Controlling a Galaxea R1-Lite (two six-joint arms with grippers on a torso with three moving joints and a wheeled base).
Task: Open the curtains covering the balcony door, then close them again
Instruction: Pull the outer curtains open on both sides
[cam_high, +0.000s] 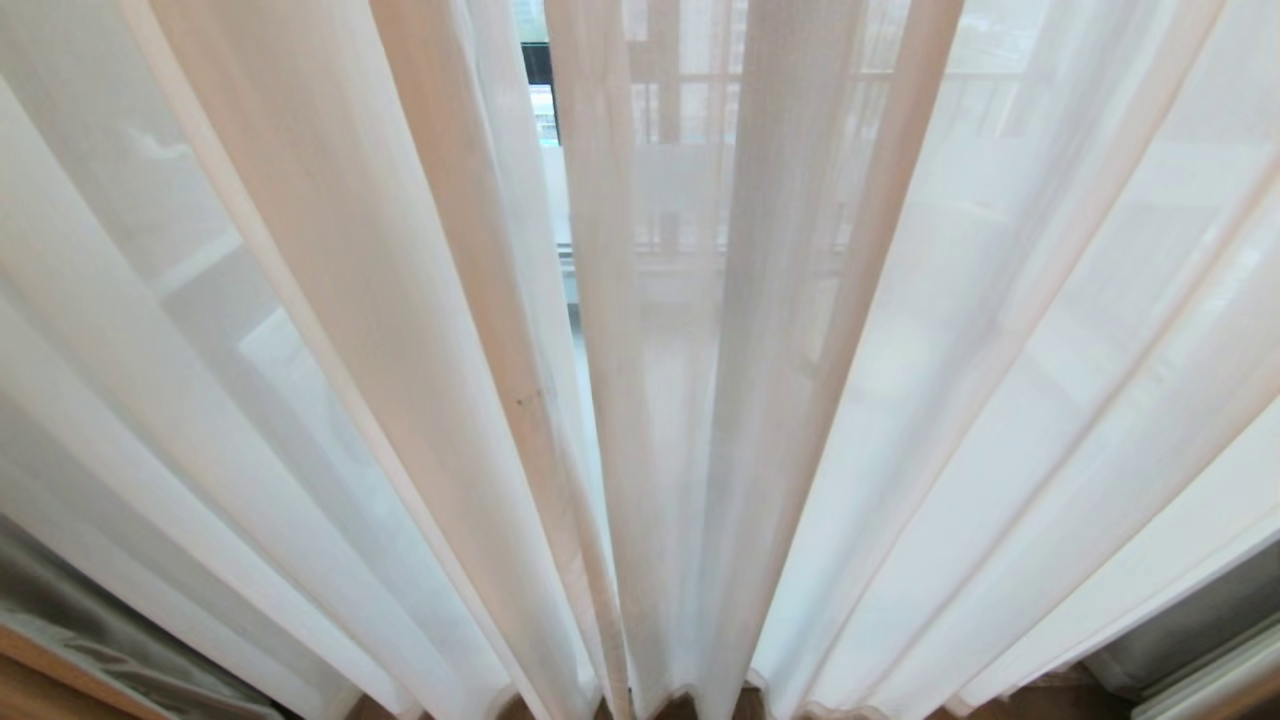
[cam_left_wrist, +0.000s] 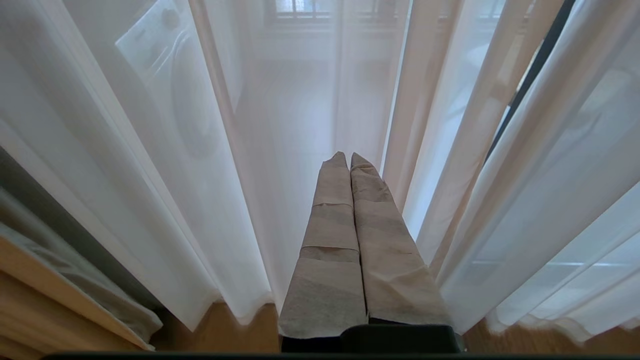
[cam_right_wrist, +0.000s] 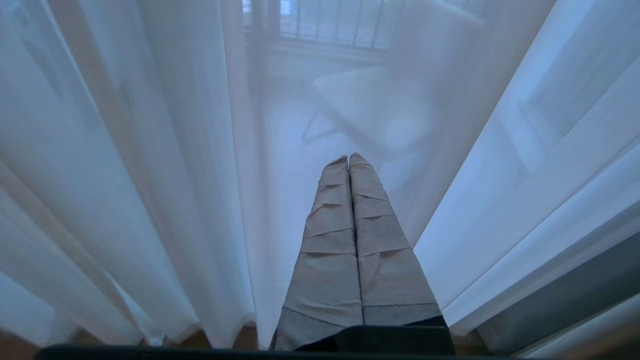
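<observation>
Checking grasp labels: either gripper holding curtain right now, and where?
Nothing held. The left gripper and right gripper are both shut with fingers pressed together, no fabric between them, just pointing at the sheer curtains.

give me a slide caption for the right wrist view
Right gripper, jaws shut and empty, pointing at the drawn white sheer curtains.

Sheer curtains (cam_high: 900, 400) veil the balcony door (cam_high: 537, 70) behind

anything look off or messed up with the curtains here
Mostly no: the sheer curtains hang in even pleats to the floor, untorn. One narrow gap near the top shows the dark door frame. Both the left gripper and right gripper are shut, holding nothing.
</observation>
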